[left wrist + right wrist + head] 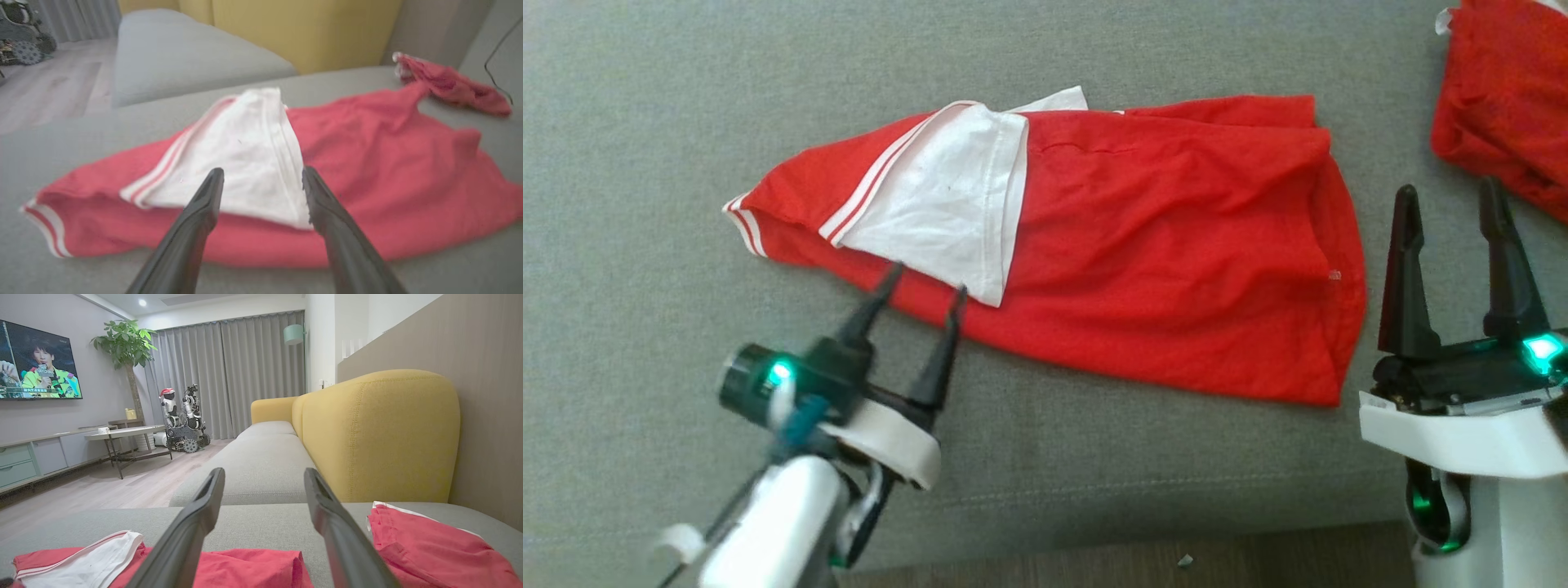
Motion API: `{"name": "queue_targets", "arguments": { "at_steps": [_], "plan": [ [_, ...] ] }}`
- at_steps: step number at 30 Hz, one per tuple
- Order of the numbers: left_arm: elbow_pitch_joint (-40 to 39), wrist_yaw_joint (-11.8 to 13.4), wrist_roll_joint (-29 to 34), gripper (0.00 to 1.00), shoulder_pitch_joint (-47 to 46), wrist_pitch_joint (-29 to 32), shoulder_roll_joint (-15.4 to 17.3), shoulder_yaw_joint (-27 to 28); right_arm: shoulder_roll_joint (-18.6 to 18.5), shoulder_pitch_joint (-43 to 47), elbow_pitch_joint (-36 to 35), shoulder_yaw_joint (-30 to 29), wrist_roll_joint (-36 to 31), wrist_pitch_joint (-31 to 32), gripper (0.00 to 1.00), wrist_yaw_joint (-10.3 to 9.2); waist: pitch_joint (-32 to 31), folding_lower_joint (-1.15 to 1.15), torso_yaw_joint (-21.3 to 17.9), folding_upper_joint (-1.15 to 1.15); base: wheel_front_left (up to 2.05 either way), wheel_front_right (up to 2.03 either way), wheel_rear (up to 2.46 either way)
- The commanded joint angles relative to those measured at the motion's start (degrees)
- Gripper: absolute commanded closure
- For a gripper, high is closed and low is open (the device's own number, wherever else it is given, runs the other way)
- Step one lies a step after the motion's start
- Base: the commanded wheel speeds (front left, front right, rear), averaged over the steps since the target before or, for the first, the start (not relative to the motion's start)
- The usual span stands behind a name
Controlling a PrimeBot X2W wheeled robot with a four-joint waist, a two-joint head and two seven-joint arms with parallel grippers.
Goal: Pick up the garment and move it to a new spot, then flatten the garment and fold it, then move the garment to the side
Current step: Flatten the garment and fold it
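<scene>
At the lower left, my left pincer reaches up and to the right over the grey sofa seat, its two dark fingers spread wide with nothing clamped between them. Their tips stand at the near edge of the garment, just by the lower corner of its white panel; whether they touch the cloth I cannot tell. Seen along those fingers from my left wrist, the white panel lies beyond the gap between the tips, folded over the red cloth. The garment lies across the middle of the seat, partly folded and wrinkled. Its striped red-and-white hem points left, the white panel with its red stripes comes next, and the plain red body spreads to the right, ending in a rounded, bunched edge. Just to the right of that edge is my right pincer, apart from the cloth, with its fingers pointing up the head view, wide open and holding nothing. In my right wrist view those fingers point along the seat, with the yellow backrest to their right. At the far right a second red garment lies crumpled near the top corner, apart from the first.
</scene>
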Motion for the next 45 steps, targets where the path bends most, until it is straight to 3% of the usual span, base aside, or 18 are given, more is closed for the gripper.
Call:
{"name": "queue_targets", "arguments": {
  "at_steps": [1, 10, 18, 31, 32, 33, 35, 36, 45],
  "plan": [
    [-0.7, 0.1, 1.3, 0.0, -2.7, -0.3, 0.5, 1.6, -0.1, -0.9, -1.7, 1.5, 0.1, -0.2, 0.0, 0.25, 0.0, 0.0, 0.0, 0.0, 0.0, 0.0, 0.0],
    [8.0, -0.6, 9.9, 0.0, -7.4, -0.3, -2.3, -4.1, -0.1, -1.0, -1.4, 1.5, -0.1, -0.2, 0.0, 0.25, 0.7, 0.0, 0.0, 0.0, 0.0, 0.0, 0.0],
    [18.4, 0.0, 11.5, 0.0, -10.5, -0.3, -4.0, -5.5, -0.1, -1.4, -1.3, 2.1, 0.1, -0.2, 0.0, 0.25, 1.0, 0.0, -0.8, 0.0, 0.0, 0.0, 0.0],
    [19.5, 1.7, 12.2, 0.0, -12.5, -0.3, -5.2, -5.5, -0.1, -1.4, -1.0, 2.1, 0.1, -0.2, 0.0, 0.25, 1.7, 0.0, -1.3, 0.0, 0.0, 0.0, 0.0],
    [19.4, 1.7, 12.1, 0.08, -12.5, -0.3, -5.3, -5.4, -0.1, -1.5, -1.0, 2.2, 0.1, -0.2, 0.0, 0.25, 1.7, 0.0, -1.3, 0.0, 0.0, 0.0, 0.0],
    [19.3, 1.7, 12.0, 0.39, -12.6, -0.3, -5.3, -5.4, -0.1, -1.5, -1.0, 2.2, 0.0, -0.2, 0.0, 0.25, 1.7, 0.0, -1.3, 0.0, 0.0, 0.0, 0.0],
    [19.1, 1.6, 11.8, 0.75, -12.7, -0.3, -5.3, -5.3, -0.1, -1.6, -1.0, 2.2, -0.1, -0.2, 0.0, 0.25, 1.7, 0.0, -1.3, 0.0, 0.0, 0.0, 0.0],
    [18.9, 1.5, 11.8, 1.0, -12.7, -0.3, -5.3, -5.3, -0.1, -1.6, -0.9, 2.1, -0.2, -0.2, 0.0, 0.25, 1.7, 0.0, -1.3, 0.0, 0.0, 0.0, 0.0],
    [12.5, 1.8, 8.5, 1.0, -10.0, -0.3, -4.2, -1.6, -0.1, -1.2, 2.1, 2.8, 0.9, -0.2, 0.0, 0.25, 0.7, 0.0, -1.1, 0.0, 0.0, 0.0, 0.0]
  ]
}}
